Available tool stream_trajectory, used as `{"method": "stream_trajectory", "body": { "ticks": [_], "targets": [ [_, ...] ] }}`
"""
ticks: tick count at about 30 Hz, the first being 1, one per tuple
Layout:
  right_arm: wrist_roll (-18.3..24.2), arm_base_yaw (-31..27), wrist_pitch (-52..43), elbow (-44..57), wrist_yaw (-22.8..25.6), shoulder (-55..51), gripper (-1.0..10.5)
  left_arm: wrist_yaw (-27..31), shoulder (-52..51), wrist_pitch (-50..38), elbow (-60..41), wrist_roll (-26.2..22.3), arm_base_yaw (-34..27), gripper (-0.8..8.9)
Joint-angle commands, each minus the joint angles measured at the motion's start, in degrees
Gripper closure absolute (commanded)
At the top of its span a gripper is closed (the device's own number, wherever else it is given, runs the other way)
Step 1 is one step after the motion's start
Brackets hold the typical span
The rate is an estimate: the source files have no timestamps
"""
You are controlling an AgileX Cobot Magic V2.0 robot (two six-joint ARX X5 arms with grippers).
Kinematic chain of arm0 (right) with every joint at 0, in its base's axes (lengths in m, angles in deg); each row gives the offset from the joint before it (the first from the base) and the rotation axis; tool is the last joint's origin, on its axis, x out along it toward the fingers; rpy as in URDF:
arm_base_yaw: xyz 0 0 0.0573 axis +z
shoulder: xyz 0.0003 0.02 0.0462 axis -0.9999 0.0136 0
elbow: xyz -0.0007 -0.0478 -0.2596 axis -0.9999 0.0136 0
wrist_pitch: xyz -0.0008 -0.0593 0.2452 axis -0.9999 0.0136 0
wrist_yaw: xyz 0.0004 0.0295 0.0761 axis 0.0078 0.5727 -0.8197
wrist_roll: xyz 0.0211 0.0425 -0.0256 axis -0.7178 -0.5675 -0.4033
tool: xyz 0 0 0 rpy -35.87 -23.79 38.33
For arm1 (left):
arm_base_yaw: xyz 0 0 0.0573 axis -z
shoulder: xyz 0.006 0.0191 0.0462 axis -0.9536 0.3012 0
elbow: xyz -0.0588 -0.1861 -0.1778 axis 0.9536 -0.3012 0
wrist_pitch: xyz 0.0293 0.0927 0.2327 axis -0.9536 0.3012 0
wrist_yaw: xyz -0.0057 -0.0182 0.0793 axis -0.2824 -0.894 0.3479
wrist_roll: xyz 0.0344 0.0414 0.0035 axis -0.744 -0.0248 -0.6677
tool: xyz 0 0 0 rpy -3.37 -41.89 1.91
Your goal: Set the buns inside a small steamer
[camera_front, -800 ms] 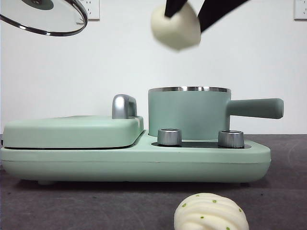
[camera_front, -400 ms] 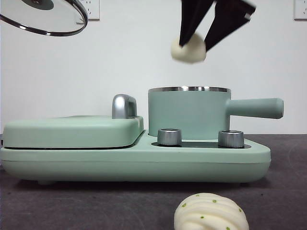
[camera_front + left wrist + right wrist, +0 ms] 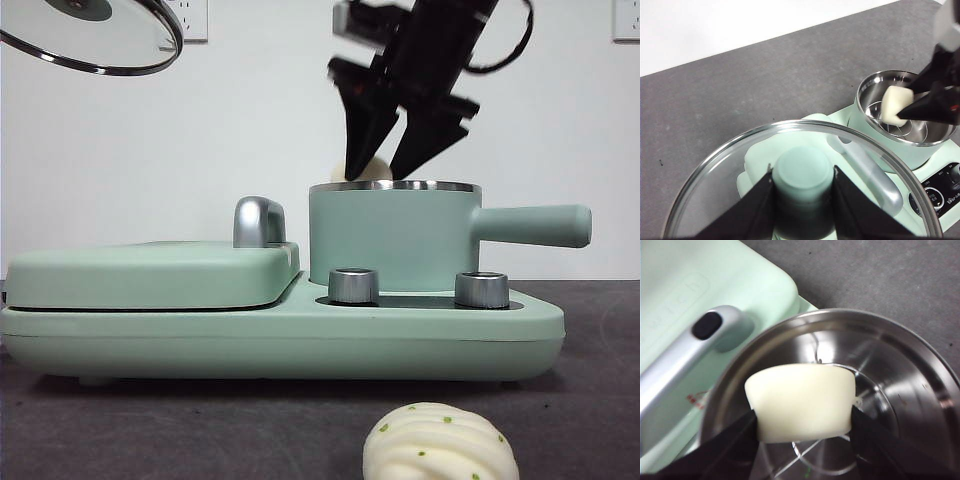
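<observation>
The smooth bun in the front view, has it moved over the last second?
Yes. The smooth bun, gripped by the right gripper, has come down from high above to the steel rim of the small steamer.

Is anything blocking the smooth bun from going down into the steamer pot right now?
Nothing visible. The right gripper holds the smooth bun just above the open steamer pot. The left gripper holds the glass lid off to the side.
</observation>
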Motion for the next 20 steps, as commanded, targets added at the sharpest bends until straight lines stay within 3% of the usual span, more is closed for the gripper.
{"method": "stream_trajectory", "body": {
  "ticks": [1,10,16,20],
  "targets": [
    [0.7,-0.1,-1.6,-1.6,-0.1,2.6,6.9,-0.1,0.1,-1.6,1.0,-0.3,0.0,7.98],
    [1.7,-0.5,-3.1,-1.7,-0.1,5.3,6.9,-0.1,0.1,-1.5,1.0,-0.3,0.0,7.98],
    [2.0,-0.7,-4.1,-1.8,-0.1,5.4,5.9,-0.1,0.1,-1.5,1.0,-0.3,0.0,7.98],
    [1.9,-0.7,2.2,-5.7,0.0,2.3,5.9,-0.1,0.1,-1.5,1.0,-0.3,0.0,7.98]
  ]
}}
